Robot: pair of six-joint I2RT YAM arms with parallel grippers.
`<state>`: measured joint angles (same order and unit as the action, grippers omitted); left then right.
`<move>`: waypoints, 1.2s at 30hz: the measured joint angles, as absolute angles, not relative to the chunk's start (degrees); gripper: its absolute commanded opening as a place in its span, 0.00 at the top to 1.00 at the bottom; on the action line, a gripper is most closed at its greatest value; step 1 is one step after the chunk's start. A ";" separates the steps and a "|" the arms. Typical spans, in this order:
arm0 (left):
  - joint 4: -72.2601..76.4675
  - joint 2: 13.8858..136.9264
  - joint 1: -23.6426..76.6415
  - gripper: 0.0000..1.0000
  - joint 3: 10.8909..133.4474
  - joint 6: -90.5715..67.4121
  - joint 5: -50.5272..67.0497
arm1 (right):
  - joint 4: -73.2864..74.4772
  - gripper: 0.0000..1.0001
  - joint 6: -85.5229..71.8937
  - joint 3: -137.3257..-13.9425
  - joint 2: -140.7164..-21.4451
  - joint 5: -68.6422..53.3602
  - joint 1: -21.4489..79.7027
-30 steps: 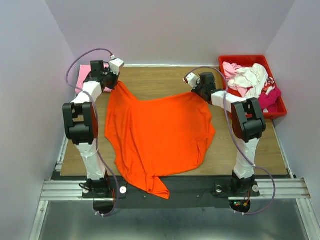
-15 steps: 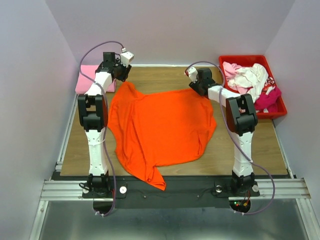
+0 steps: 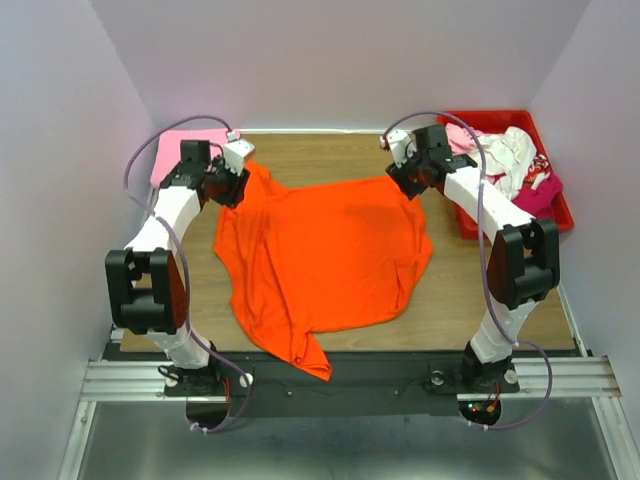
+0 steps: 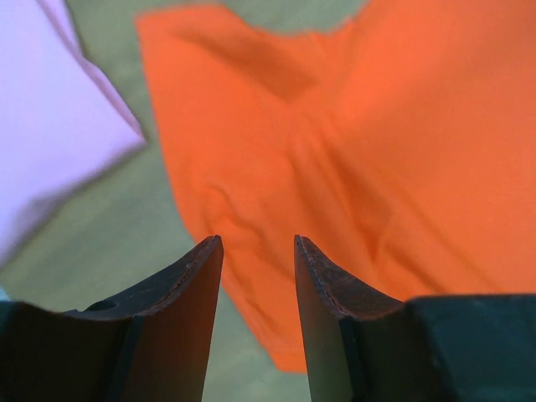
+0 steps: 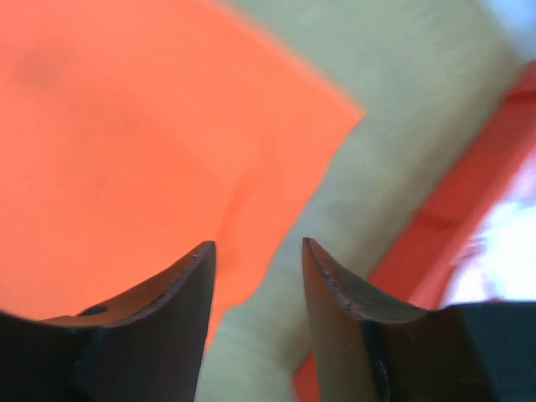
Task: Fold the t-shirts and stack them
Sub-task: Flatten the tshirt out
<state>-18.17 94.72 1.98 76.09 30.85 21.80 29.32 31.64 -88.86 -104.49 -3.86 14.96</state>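
Your left hand (image 3: 232, 182) is released: in the left wrist view its two dark fingers (image 4: 180, 285) stand moderately parted with nothing between them, and only cloth and a strip of wooden desk (image 4: 117, 243) show through the gap. It sits at the far-left corner of the bright orange cotton t-shirt (image 3: 320, 250); whether the tips touch the cloth you cannot tell. Your right hand (image 3: 407, 181) is likewise unclenched, its fingers (image 5: 339, 293) parted about as far and grasping nothing, poised over the far-right corner of the same shirt, with the rim of the red plastic crate (image 5: 469, 218) just beyond. The orange shirt lies spread and faintly wrinkled across the middle of the desk (image 3: 480, 290). Its long axis runs from the far side toward the near edge, leaning a little left, and its near corner hangs over the black rail (neck and hem cannot be told apart from above). A folded light pink t-shirt (image 3: 185, 148) rests at the far-left corner, and a heap of white and magenta shirts (image 3: 505, 155) fills the crate at the far right.
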 measured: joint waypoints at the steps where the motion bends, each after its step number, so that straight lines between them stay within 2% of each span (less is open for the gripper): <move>1: -18.26 93.03 1.98 0.51 73.23 30.81 21.91 | 30.59 0.53 31.22 -87.33 -104.27 -5.15 14.96; 8: -19.38 90.56 1.98 0.51 57.41 29.74 22.02 | 38.24 0.55 28.99 -74.98 -105.03 -10.48 14.96; 12: -19.09 90.70 1.98 0.53 54.11 29.28 21.02 | 39.55 0.55 28.60 -71.07 -105.03 -11.03 14.96; 17: -17.52 93.38 1.58 0.57 53.93 29.50 17.02 | 38.98 0.55 29.76 -66.43 -102.76 -9.43 14.94; 24: -17.47 94.89 -2.63 0.56 54.72 31.57 12.86 | 39.33 0.53 33.34 -61.52 -98.74 -5.91 11.79; 29: -19.99 95.72 -4.54 0.52 57.08 33.43 11.81 | 42.06 0.48 34.98 -61.45 -96.16 -4.97 10.04; 36: -24.27 94.04 -4.60 0.52 60.80 34.30 14.72 | 49.39 0.42 36.16 -67.57 -89.52 -11.09 9.54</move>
